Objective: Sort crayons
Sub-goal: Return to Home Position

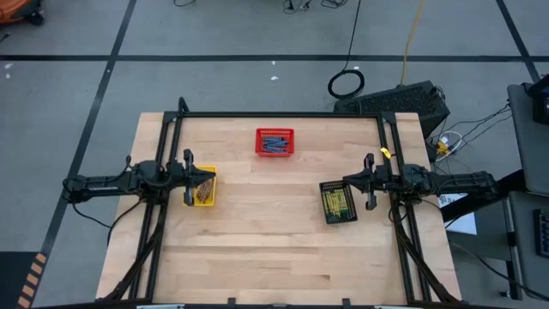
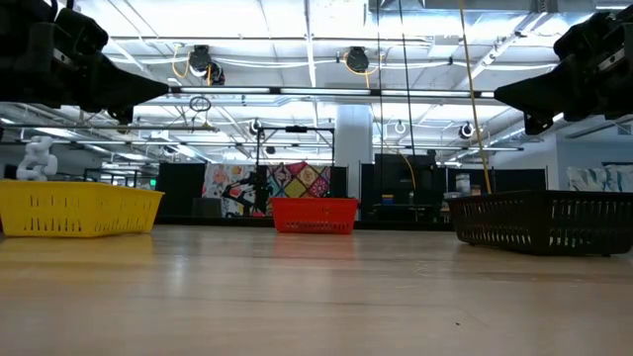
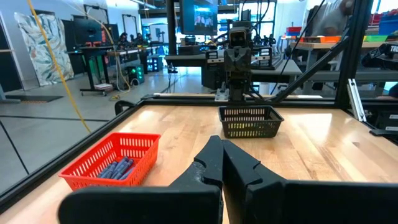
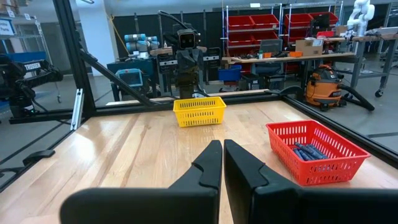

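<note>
see blue crayons (image 1: 274,144) piled in the red basket (image 1: 258,142) at the far middle of the table (image 1: 257,249), brown ones (image 1: 204,196) in the yellow basket (image 1: 214,199) at left, yellow-green ones (image 1: 338,204) in the black basket (image 1: 323,206) at right. find no strays on the wood, so reckon sorting done. main risk, as a guess: clipping a basket rim on retract, with each gripper's tip over its basket's edge; enough to tip or drag it and spill sticks. look thin, short, loosely heaped, roughly parallel; can't count them. left gripper (image 1: 209,179) above the yellow basket, right gripper (image 1: 346,182) above the black one, both well clear of the mesh in the low view. jaws on both pressed together, holding nothing.
</note>
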